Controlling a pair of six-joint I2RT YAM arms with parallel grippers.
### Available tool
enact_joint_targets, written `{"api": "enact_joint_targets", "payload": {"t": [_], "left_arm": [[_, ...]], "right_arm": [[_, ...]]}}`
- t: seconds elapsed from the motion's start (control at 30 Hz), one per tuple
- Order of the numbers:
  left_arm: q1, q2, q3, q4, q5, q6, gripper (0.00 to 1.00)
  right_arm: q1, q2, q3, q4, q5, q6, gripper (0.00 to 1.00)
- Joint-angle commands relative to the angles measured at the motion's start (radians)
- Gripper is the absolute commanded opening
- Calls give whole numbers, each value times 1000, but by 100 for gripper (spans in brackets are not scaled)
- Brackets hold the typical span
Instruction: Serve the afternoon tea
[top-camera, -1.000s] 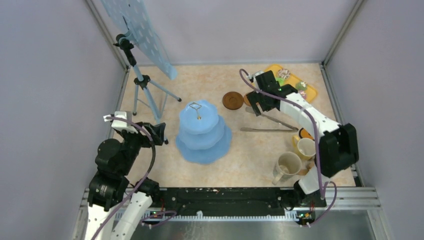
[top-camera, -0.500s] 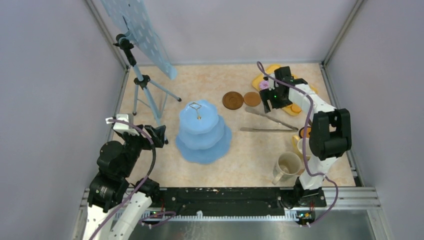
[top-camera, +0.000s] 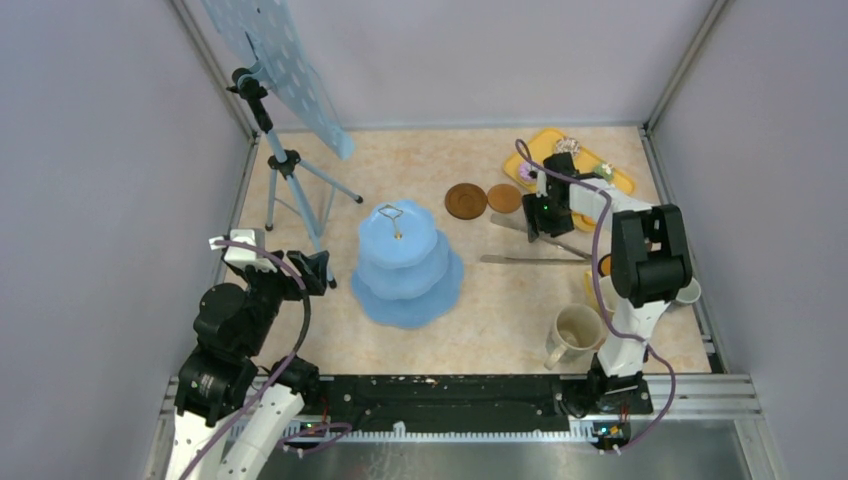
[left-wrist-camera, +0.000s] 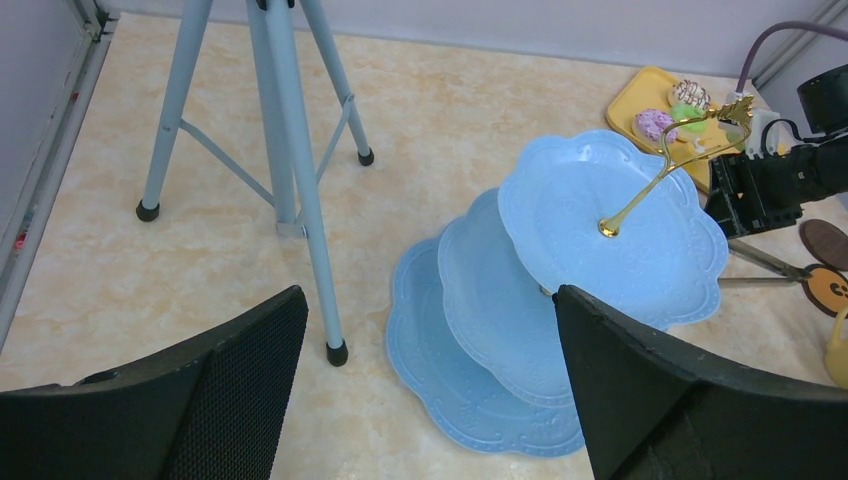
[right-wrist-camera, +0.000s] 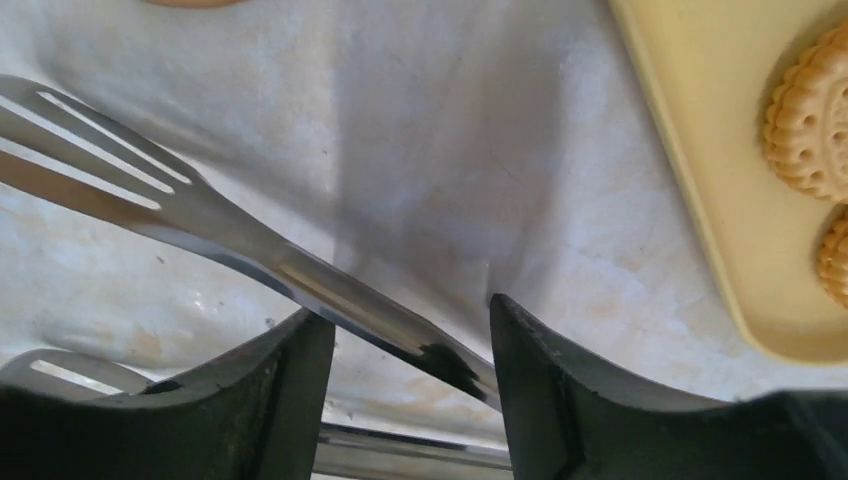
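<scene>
Mug (top-camera: 578, 333) of beige colour stands by the near edge of the surface (top-camera: 480, 310), toward its right corner. Left jaws hang released, wide apart, over the near left corner. A blue tiered stand (top-camera: 405, 262) is in the middle. Farther right, the right jaws stand on each side of one arm of the metal tongs (right-wrist-camera: 250, 250) (not clamped on it). Two brown coasters (top-camera: 465, 200) lie just beyond. Biscuits (right-wrist-camera: 808, 110) and donuts (left-wrist-camera: 655, 124) are on the yellow tray (top-camera: 625, 183) in the far right corner.
</scene>
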Motion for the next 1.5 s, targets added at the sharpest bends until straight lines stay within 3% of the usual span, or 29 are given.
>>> {"api": "enact_joint_targets", "payload": {"t": [0.0,0.33,0.77,0.87,0.9,0.93,1.0,1.17,1.47], "left_arm": [[-3,-3,-8,19,-14,-2,99],[11,1,-9,20,-12,-2,99],[32,14,-10,23,-3,0,99],[32,20,-9,23,-1,0,99],[32,22,-10,22,-1,0,99],[32,22,-9,21,-1,0,99],[33,17,-10,22,-1,0,99],[35,21,-10,23,-3,0,99],[36,34,-12,26,8,3,99]], "right_arm": [[5,-43,-50,60,17,149,55],[66,-80,-82,109,61,322,34],[94,-202,-229,293,-18,566,35],[94,-236,-255,328,-76,592,42],[95,-251,-269,343,-98,594,48],[95,-270,-280,352,-106,594,59],[94,-309,-310,369,-143,564,69],[99,-354,-366,345,-222,450,76],[171,-457,-524,436,-71,536,82]]}}
